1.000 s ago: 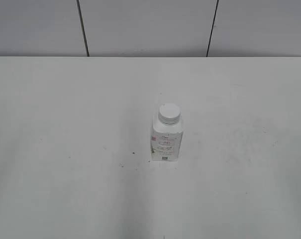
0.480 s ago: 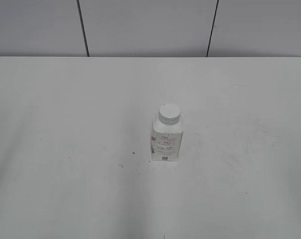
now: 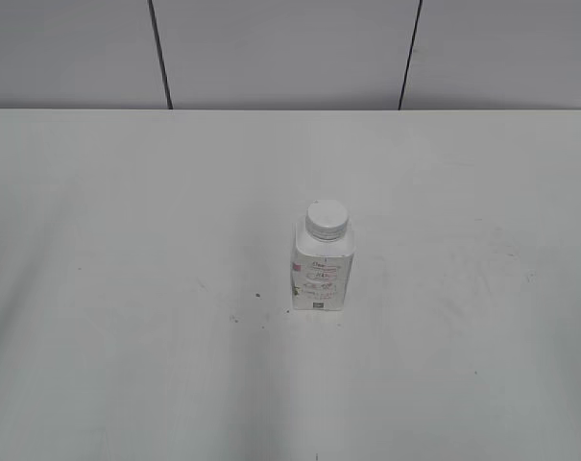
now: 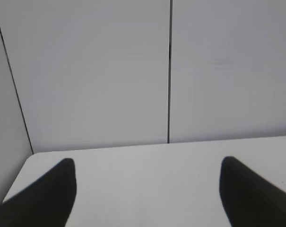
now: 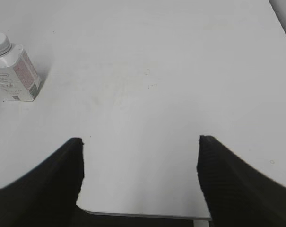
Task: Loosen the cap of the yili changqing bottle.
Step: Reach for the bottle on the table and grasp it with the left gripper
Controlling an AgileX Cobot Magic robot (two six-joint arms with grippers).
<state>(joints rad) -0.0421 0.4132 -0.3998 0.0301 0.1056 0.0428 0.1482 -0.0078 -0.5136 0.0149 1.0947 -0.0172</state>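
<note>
Nearest, the right gripper (image 5: 140, 146) hangs wide open and empty, the small squarish white plastic bottle (image 5: 15, 73) standing upright far to its left with the ribbed white screw cap (image 5: 0, 44) on, while the left gripper (image 4: 147, 170), equally agape, faces the far wall.

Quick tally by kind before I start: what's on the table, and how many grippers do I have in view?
Bottles: 1, the yili changqing bottle, upright.
Caps: 1, the cap, on the bottle's neck.
Grippers: 2, the left gripper and the right gripper, both open and holding nothing.
Total: 4
</note>
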